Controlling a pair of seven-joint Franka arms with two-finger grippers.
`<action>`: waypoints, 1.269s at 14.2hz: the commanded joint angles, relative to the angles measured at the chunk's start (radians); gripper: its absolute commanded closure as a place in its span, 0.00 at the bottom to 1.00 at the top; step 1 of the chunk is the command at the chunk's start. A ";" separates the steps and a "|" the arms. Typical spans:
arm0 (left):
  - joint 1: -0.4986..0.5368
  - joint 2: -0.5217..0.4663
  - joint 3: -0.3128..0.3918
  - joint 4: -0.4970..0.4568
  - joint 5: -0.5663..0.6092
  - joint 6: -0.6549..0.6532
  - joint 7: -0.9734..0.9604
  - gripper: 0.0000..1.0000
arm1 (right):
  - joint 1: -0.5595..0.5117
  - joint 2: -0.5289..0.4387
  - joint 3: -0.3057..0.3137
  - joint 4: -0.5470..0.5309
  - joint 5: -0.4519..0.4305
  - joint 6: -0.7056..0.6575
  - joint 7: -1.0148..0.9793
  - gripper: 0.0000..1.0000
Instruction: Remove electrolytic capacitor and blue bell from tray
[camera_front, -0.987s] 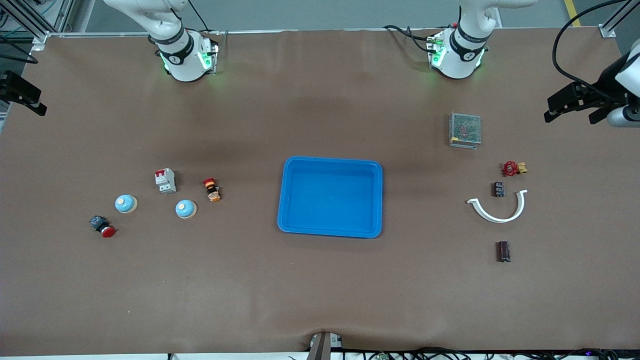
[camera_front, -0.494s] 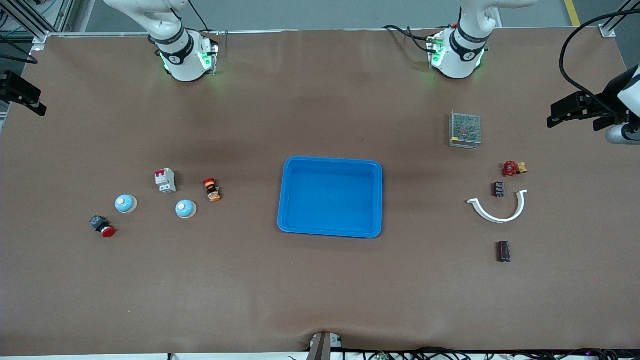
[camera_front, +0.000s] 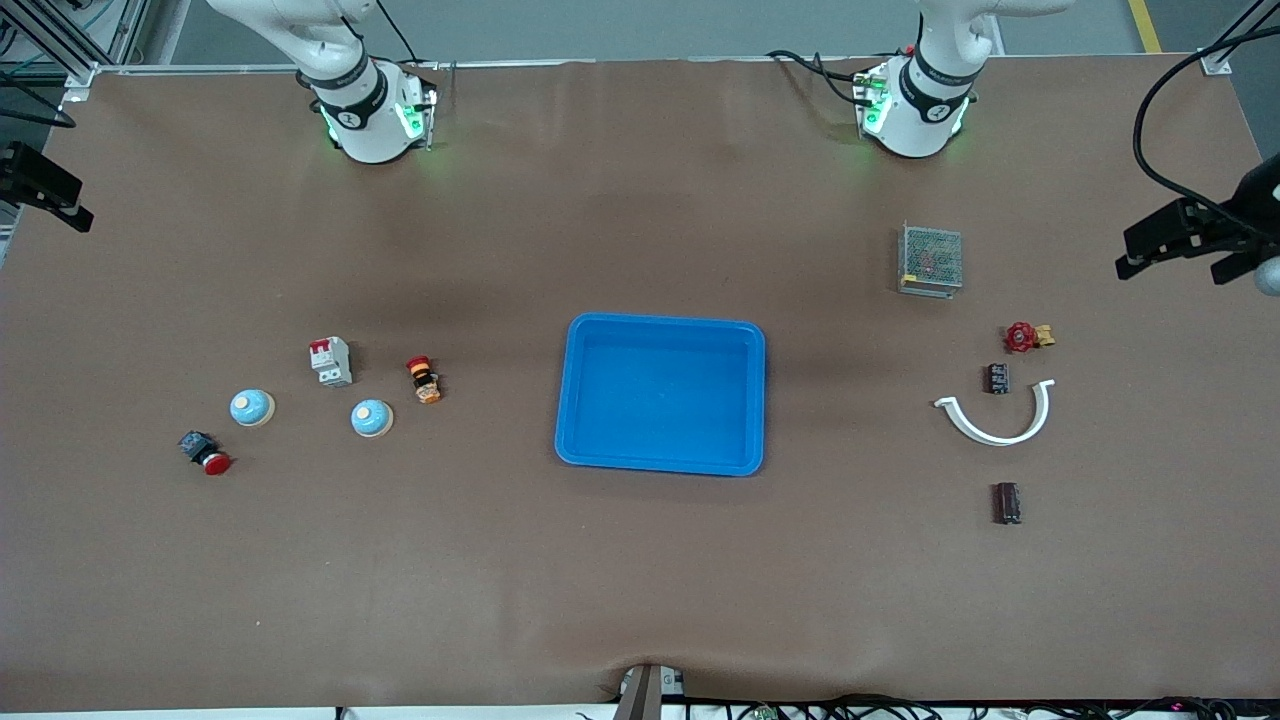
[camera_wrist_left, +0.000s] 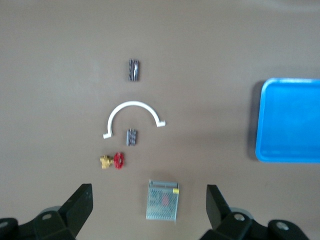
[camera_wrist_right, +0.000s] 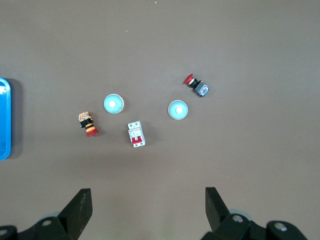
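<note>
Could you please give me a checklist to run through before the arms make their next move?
1. Tray empty: ok, nothing lies in it.
2. Bells out: ok, first bell and second bell sit on the table toward the right arm's end.
3. Capacitors out: ok, small capacitor and large capacitor lie toward the left arm's end.
4. Left pincer free: ok, open, empty, above the left arm's end.
5. Right pincer free: ok, open, empty, above the right arm's end.

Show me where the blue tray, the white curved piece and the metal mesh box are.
blue tray (camera_front: 758, 400): front view, on its raised rim toward the left arm's end.
white curved piece (camera_front: 995, 437): front view, on the middle of its arc.
metal mesh box (camera_front: 931, 257): front view, on its top face.
</note>
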 joint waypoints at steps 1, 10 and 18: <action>-0.001 -0.024 0.006 -0.018 0.016 0.044 0.018 0.00 | -0.010 0.013 0.006 0.026 0.015 -0.007 0.006 0.00; -0.004 -0.027 -0.005 -0.020 0.042 0.029 0.109 0.00 | -0.008 0.026 0.006 0.026 0.017 -0.008 0.008 0.00; -0.009 -0.026 -0.020 -0.020 0.105 -0.060 0.158 0.00 | -0.007 0.029 0.006 0.032 0.017 -0.008 0.006 0.00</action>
